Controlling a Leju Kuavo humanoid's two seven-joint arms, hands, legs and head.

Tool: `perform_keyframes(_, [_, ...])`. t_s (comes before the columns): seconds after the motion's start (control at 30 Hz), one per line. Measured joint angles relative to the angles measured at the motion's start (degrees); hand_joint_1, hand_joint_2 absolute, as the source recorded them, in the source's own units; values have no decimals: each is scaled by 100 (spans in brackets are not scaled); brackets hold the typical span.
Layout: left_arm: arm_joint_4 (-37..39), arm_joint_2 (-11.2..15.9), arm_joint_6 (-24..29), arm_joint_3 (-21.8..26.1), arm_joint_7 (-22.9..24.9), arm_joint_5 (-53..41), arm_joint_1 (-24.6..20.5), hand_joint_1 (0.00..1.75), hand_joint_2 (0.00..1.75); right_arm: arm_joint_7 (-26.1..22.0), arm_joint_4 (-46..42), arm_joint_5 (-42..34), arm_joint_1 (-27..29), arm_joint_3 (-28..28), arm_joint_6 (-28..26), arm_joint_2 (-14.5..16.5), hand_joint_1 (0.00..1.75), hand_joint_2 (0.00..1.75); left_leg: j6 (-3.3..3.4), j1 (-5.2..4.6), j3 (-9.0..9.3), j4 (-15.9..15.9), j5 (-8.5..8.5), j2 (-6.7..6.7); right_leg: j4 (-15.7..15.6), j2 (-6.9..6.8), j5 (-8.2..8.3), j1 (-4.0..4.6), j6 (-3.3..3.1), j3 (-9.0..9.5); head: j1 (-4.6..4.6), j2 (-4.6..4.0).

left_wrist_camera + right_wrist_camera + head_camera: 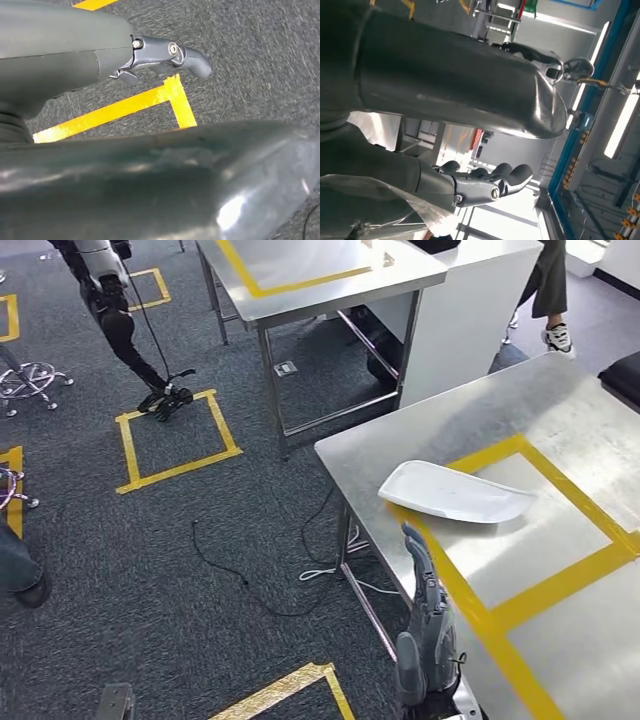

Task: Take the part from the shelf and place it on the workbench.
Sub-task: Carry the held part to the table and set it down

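White part (456, 493) is seen lying flat on the steel workbench (558, 410), near its far-left corner, partly over the yellow tape frame (528, 590) marked on the top. Right hand (426, 635) is raised at the workbench's near edge, just short of the part, not touching it; fingers are extended and apart, nothing held. Left hand (166, 52) is hung over grey carpet (256, 60) beside yellow floor tape (124, 107); fingers straight, nothing gripped
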Motion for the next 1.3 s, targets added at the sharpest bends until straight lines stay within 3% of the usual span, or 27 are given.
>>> perform_keyframes(0.07, [1,-12,0,0,0,-1,-7,0,0,-1,-9,1,1,-2,-1,-5,0,0,64,-38,120,-257,12,115,-2,-100,-55,36,72,23,1,0])
perform_keyframes(0.13, [1,-11,0,0,0,-2,3,0,0,-1,-18,1,-4,-3,-3,-10,0,0,159,-48,106,-277,14,-18,-20,-168,-88,22,132,73,8,0])
perform_keyframes(0.2, [1,-10,0,1,0,-2,4,0,0,2,-25,-1,-6,-6,-10,-15,0,0,245,-47,112,-303,32,-141,170,56,-244,-15,179,15,24,0])
perform_keyframes(0.23, [1,-9,0,2,0,-2,-3,0,0,6,-27,-1,-3,-8,-14,-19,0,0,283,-43,118,-314,39,-205,454,231,-405,-27,187,-126,39,0])
perform_keyframes(0.27, [1,-9,0,2,0,-2,-11,0,0,9,-28,-1,5,-11,-17,-25,0,0,309,-51,116,-314,38,-269,858,388,-592,-26,177,-324,53,0])
perform_keyframes(0.33, [1,-9,0,3,-1,-2,-18,0,0,15,-28,-2,23,-15,-21,-43,0,0,337,-73,116,-312,33,-424,1652,485,-838,-11,150,-778,65,0])
perform_keyframes(0.37, [1,-10,0,4,-1,-3,-16,0,0,17,-28,-2,28,-16,-21,-50,0,0,341,-84,122,-311,30,-509,1809,495,-804,-2,128,-913,66,0])
perform_keyframes(0.4, [1,-9,0,5,-1,-3,-13,0,0,21,-28,-2,29,-17,-21,-55,0,0,343,-93,133,-310,29,-599,1722,509,-647,5,103,-935,65,0])
perform_keyframes(0.43, [1,-9,0,6,0,-2,-13,0,0,27,-28,-2,29,-19,-21,-57,0,0,342,-99,148,-310,27,-688,1414,551,-401,9,72,-847,65,0])
perform_keyframes(0.5, [1,-14,0,8,0,-2,-18,0,0,38,-28,-2,29,-23,-21,-59,0,0,328,-106,163,-299,17,-852,600,792,35,0,17,-540,64,0])
perform_keyframes(0.57, [1,-19,-3,10,0,-2,-18,0,0,46,-29,-2,28,-25,-20,-62,0,0,279,-99,134,-291,19,-989,190,962,156,-2,1,-349,62,0])
perform_keyframes(0.63, [1,-15,-6,15,0,-2,3,0,0,55,-30,-3,22,-28,-18,-64,0,0,207,-80,99,-301,41,-1107,142,885,154,6,-13,-298,58,0])
perform_keyframes(0.67, [1,-11,-6,20,0,-1,17,0,0,58,-30,-3,17,-30,-15,-64,0,0,177,-82,82,-273,22,-1059,117,819,171,1,-38,-280,57,0])
perform_keyframes(0.7, [1,-7,-5,24,0,-1,25,0,0,62,-30,-3,17,-32,-10,-63,0,0,148,-90,35,-168,-54,-928,89,742,184,-3,-67,-259,47,0])
perform_keyframes(0.77, [1,-6,-4,30,0,-1,15,0,0,68,-30,-3,23,-37,-3,-63,0,0,95,-98,-214,389,-386,-553,54,567,189,-1,-116,-224,31,0])
perform_keyframes(0.8, [1,-8,-4,31,0,-1,7,0,0,70,-30,-3,27,-39,-2,-64,0,0,66,-86,-401,787,-581,-438,54,478,179,8,-131,-219,23,0])
perform_keyframes(0.87, [1,-10,-4,33,0,-2,6,0,0,75,-28,-3,30,-43,-2,-65,0,0,21,-54,-647,1315,-745,-376,56,307,157,14,-135,-209,23,0])
perform_keyframes(0.9, [1,-8,-4,37,0,-2,13,0,0,75,-28,-3,29,-44,-2,-65,0,0,6,-40,-617,1267,-658,-359,57,228,142,14,-127,-196,21,0])
perform_keyframes(0.93, [1,-4,-4,41,0,-2,19,0,0,76,-28,-4,28,-45,-2,-65,0,0,-1,-30,-464,981,-474,-320,57,153,124,12,-114,-172,20,0])
perform_keyframes(0.97, [1,0,-4,45,0,-2,22,0,0,76,-29,-4,28,-46,-2,-65,0,0,0,-26,-239,557,-264,-223,57,82,100,12,-95,-140,21,0])
perform_keyframes(1.03, [1,2,-4,48,-1,-3,12,0,0,77,-30,-4,25,-49,-1,-65,0,0,44,-62,121,-123,-30,-15,67,-39,45,41,-39,-88,26,0])
perform_keyframes(1.1, [1,-2,-4,48,-2,-8,10,0,0,80,-30,-4,21,-51,1,-65,0,0,114,-105,189,-281,-30,14,67,-131,12,65,17,-60,34,0])
perform_keyframes(1.17, [1,1,-4,48,-2,-13,23,0,0,83,-32,-4,10,-52,4,-66,0,0,189,-99,191,-313,-16,-106,60,-175,-24,47,83,-27,34,0])
perform_keyframes(1.23, [1,2,-2,49,-4,-16,18,0,0,82,-39,-2,-6,-55,7,-67,0,0,261,-74,221,-362,8,-218,317,56,-197,23,142,-130,59,0])
perform_keyframes(1.3, [1,2,0,50,-5,-17,-6,0,0,86,-44,-3,3,-58,8,-70,0,0,303,-68,225,-379,17,-336,1048,374,-537,11,149,-496,97,0])
